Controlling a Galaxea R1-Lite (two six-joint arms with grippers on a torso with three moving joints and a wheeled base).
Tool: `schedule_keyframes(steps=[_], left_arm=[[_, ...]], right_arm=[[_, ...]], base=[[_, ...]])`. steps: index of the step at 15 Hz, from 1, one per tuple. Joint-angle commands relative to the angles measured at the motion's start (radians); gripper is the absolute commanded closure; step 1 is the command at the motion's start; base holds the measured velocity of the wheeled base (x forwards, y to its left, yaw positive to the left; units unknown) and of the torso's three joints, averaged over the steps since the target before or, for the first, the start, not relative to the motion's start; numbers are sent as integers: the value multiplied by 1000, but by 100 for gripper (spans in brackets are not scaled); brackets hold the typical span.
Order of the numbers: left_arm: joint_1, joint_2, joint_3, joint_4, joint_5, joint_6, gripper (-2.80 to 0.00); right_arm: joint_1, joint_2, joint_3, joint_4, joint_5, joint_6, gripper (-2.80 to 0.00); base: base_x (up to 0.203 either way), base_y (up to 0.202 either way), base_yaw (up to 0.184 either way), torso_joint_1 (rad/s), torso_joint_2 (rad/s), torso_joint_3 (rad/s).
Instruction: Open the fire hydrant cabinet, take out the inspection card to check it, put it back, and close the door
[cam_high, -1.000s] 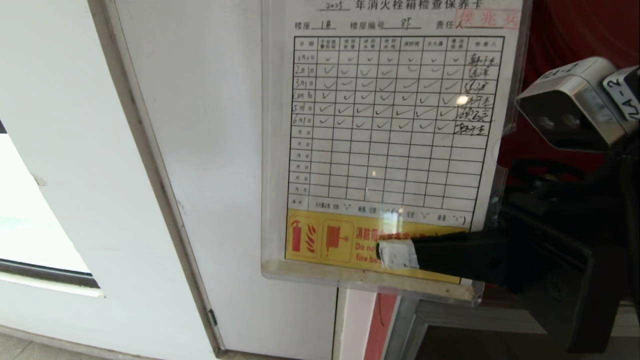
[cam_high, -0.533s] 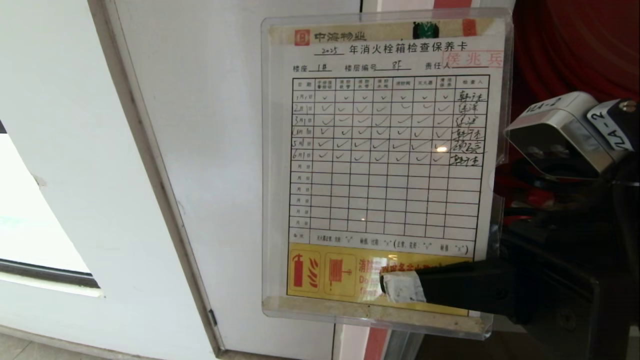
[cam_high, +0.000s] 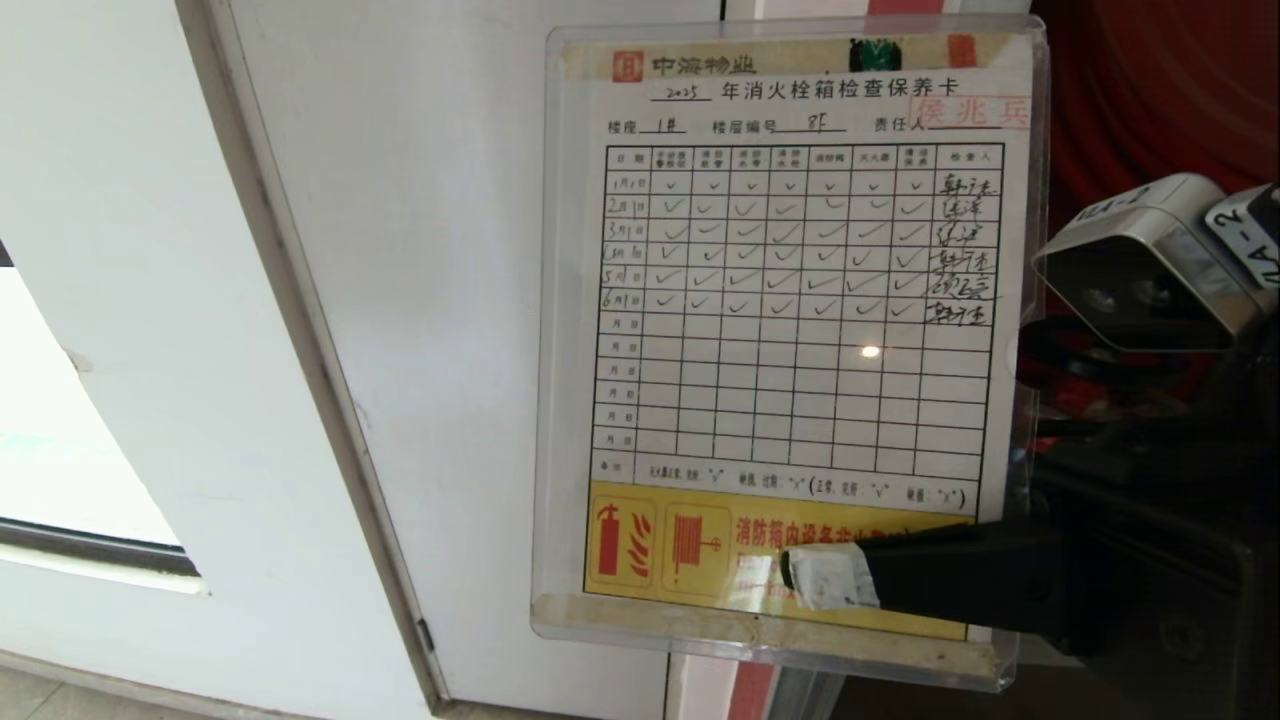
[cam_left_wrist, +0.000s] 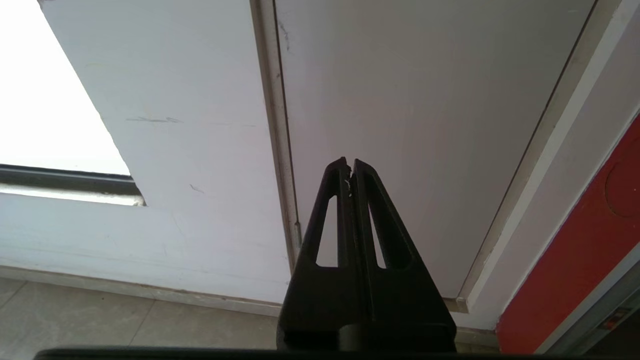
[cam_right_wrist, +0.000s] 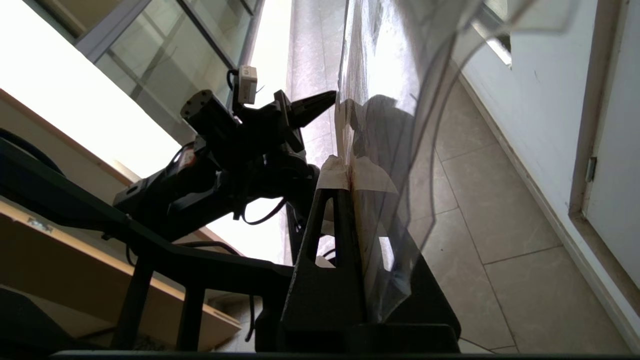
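Now your right hand (cam_high: 822, 577), clamped on the inspection card (cam_high: 790, 330), has lowered it fully into view, prob. readable; check it.

The inspection card (cam_high: 790, 340) stands upright before the white door (cam_high: 440, 300), partly covering the fire hydrant cabinet (cam_high: 1150, 90) behind it to the right. The right pincer (cam_high: 825, 578) reaches in from the right, clamped on the card's lower edge. The left pincer (cam_left_wrist: 350, 167) points toward the white door near the floor (cam_left_wrist: 125, 325).

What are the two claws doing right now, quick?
Left claw: shut, holding nothing, parked near the white panel.
Right claw: shut on the inspection card, held up facing the head camera.
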Motion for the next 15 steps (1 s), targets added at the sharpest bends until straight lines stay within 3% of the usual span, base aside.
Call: schedule_keyframes(steps=[1,12,15], left_arm=[[0,0,6,-1,0,0,0],[0,0,6,-1,0,0,0],[0,0,6,-1,0,0,0]], right_arm=[[0,-18,3,-2,4,14,0],[-5,-65,44,1,-10,18,0],[-15,-103,55,1,-53,18,0]], base=[[0,0,0,0,0,0],[0,0,0,0,0,0],[0,0,0,0,0,0]])
